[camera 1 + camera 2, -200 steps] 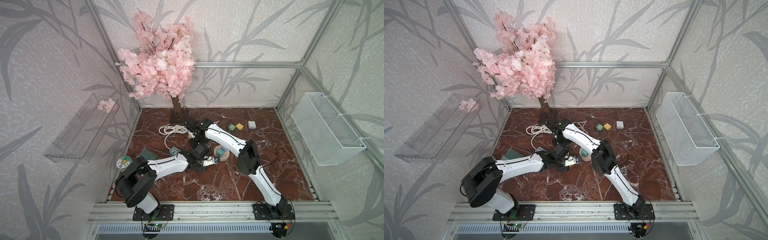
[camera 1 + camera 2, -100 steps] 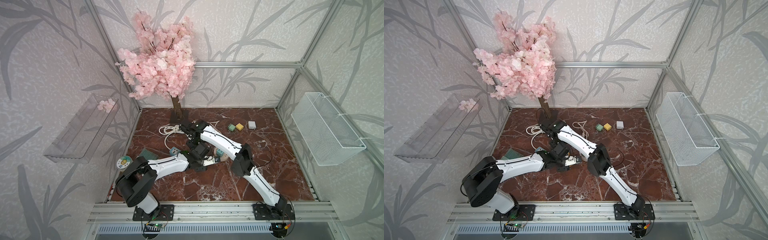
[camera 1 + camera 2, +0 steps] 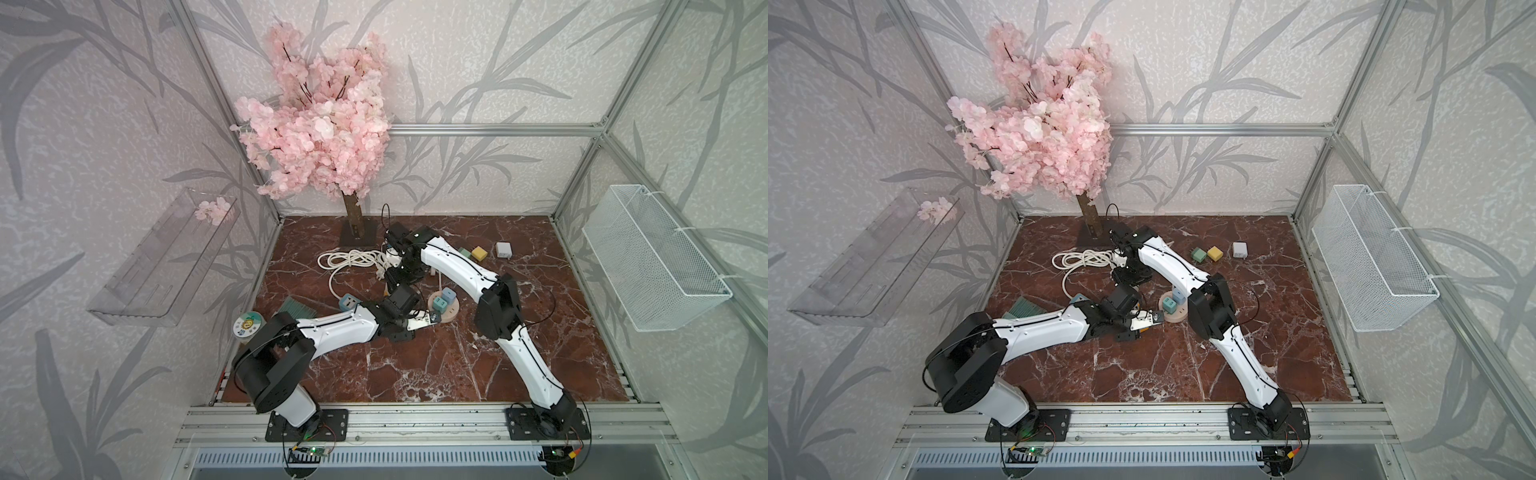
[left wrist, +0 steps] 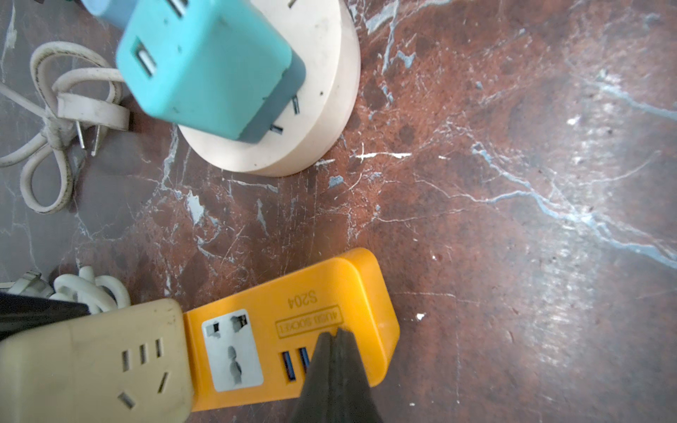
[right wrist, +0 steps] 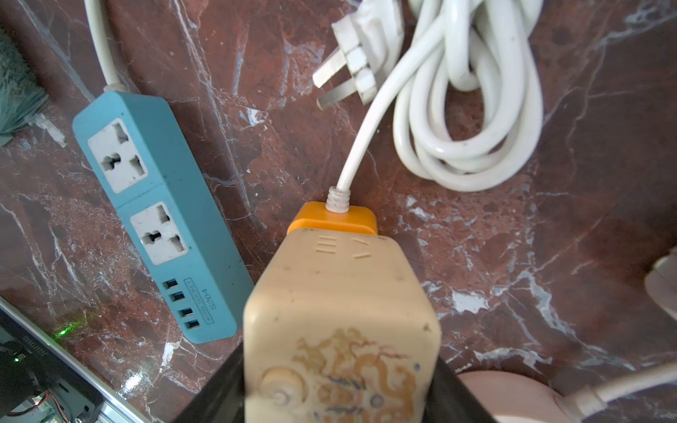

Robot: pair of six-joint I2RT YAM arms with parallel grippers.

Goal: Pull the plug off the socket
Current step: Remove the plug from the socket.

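On a red-brown marble tabletop, inside a metal-framed booth with leaf-patterned walls. Left gripper fully closed, tips together, set on the face of the orange socket strip beside its USB ports, apparently pinning it down. Right gripper with jaws apart, clamped on the sides of the beige plug, itself sitting over the cord end of that strip, white cord trailing off to a coil. No prongs in sight, so judged not yet out: the pulling step, grips set. Next, probably: draw the plug straight off the strip face, no twisting, strip held down; otherwise likely to lift the strip along. Nearby, apart: a blue strip and a round socket carrying a teal adapter.
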